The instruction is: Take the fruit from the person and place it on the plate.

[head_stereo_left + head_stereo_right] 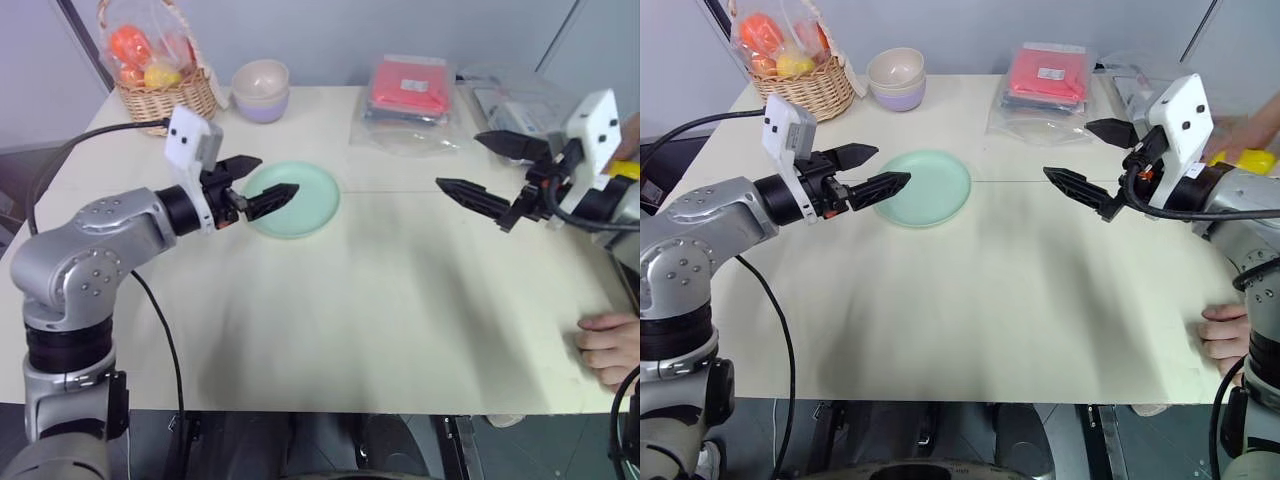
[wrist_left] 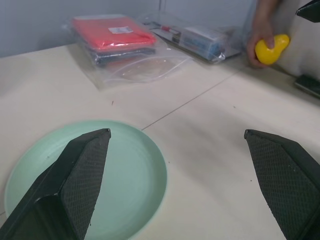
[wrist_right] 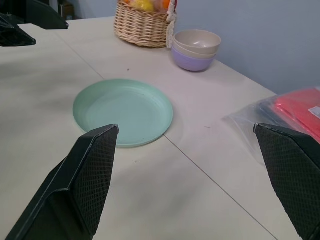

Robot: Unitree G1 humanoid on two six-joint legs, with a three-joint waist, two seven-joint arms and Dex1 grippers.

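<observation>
Both our pincers are spread wide and hold nothing: the left pincer (image 1: 865,172) hovers by the empty mint-green plate (image 1: 930,187), the right pincer (image 1: 1092,162) hangs over the desk (image 1: 980,300). The lemon (image 2: 271,48) sits in the person's hand (image 2: 260,42) at the far right edge, half hidden behind our right arm.

Lab-like test setup: cream table (image 1: 400,330), plain grey walls (image 1: 970,30).
</observation>
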